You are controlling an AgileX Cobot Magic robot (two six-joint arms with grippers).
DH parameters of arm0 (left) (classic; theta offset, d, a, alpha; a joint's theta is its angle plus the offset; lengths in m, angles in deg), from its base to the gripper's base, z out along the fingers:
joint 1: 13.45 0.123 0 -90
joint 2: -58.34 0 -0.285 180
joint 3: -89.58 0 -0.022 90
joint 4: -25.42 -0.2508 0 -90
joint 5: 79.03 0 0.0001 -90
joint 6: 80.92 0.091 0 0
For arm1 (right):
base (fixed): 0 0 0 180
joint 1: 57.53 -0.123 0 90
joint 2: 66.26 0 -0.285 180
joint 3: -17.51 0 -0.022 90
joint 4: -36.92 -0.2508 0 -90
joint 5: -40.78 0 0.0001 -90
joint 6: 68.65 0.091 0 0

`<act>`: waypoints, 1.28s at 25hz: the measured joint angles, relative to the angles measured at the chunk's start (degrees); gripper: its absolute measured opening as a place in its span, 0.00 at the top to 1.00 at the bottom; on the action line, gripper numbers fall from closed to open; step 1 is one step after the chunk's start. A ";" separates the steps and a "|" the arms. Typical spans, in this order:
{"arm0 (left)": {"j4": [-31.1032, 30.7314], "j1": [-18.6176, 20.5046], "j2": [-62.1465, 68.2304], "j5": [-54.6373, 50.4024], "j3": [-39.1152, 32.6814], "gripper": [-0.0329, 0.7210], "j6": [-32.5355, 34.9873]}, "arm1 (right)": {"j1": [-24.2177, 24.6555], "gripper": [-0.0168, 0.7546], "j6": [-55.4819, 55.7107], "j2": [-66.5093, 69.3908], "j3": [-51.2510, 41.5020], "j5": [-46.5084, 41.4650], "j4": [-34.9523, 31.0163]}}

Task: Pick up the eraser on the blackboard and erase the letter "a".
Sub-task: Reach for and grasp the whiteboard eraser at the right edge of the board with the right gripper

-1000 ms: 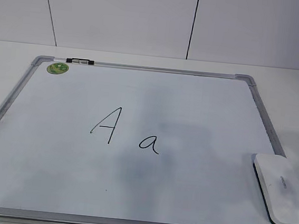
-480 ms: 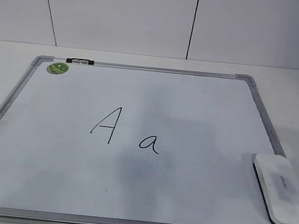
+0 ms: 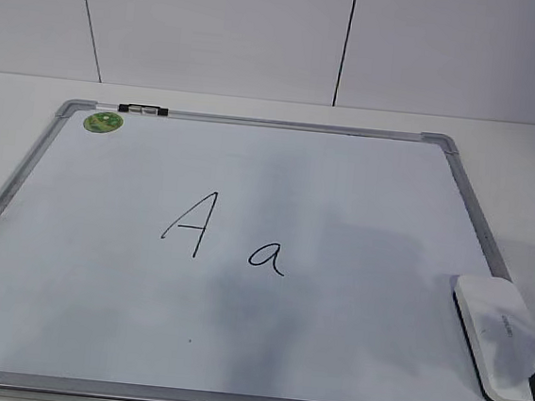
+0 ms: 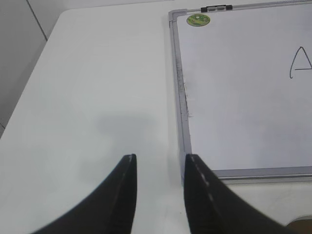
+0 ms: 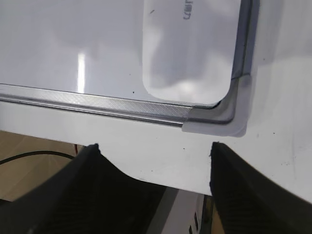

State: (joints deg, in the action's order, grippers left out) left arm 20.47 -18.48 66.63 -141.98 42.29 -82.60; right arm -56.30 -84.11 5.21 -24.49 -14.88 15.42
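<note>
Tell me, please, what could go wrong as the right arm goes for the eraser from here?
The eraser lies tight against the blackboard frame in the near right corner, so an end-effector finger may catch the raised rim rather than slide beside it. The right end effector, open, is short of the board over the table edge. In wiping, capital A sits close beside the letter "a" and might get smeared.

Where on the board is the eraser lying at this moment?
In the exterior view the eraser lies in the blackboard's near right corner, against the right frame, well to the right of the letter "a".
</note>
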 joint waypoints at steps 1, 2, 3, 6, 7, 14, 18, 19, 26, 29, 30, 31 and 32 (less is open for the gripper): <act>0.00 0.00 0.00 0.00 0.00 0.64 0.00 | 0.00 0.27 0.04 1.16 0.00 0.13 0.00; 0.00 0.00 0.00 0.00 0.00 0.64 0.00 | 0.00 0.27 0.13 2.05 0.00 0.42 0.00; 0.00 0.00 0.00 0.00 0.00 0.64 0.00 | 0.00 0.27 0.13 3.04 0.00 0.82 0.00; 0.00 0.00 0.00 0.00 0.00 0.64 0.00 | 0.00 0.27 0.27 5.24 0.72 1.10 0.29; 0.00 0.00 0.00 0.00 0.00 0.64 0.00 | 0.00 0.27 0.41 5.80 1.20 1.13 0.56; 0.00 0.00 0.00 0.00 0.00 0.64 0.00 | -2.85 0.27 5.50 9.10 5.78 1.13 6.14; 0.00 0.00 0.00 0.00 0.00 0.64 0.00 | -5.98 0.27 9.70 11.62 8.31 0.70 10.21; 0.00 0.00 0.00 0.00 0.00 0.64 0.00 | -6.73 0.27 10.94 12.09 9.06 0.57 11.29; 0.00 0.00 0.00 0.00 0.00 0.64 0.00 | -12.03 0.27 19.75 15.99 12.85 -0.68 18.46; 0.00 0.00 0.00 0.00 0.00 0.64 0.00 | -13.93 0.27 22.70 18.05 14.14 -0.68 19.95; 0.00 0.00 0.00 0.00 0.00 0.64 0.00 | -14.37 0.27 23.72 18.53 14.35 -0.57 20.07; 0.00 0.00 0.00 0.00 0.00 0.64 0.00 | -14.53 0.27 24.51 19.04 14.58 -0.57 20.07; 0.00 0.00 0.00 0.00 0.00 0.64 0.00 | -14.64 0.27 25.49 19.47 14.69 -0.48 19.96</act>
State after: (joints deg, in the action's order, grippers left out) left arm 20.47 -18.48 66.63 -141.98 42.29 -82.60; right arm -70.93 -58.62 24.68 -9.80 -15.36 35.38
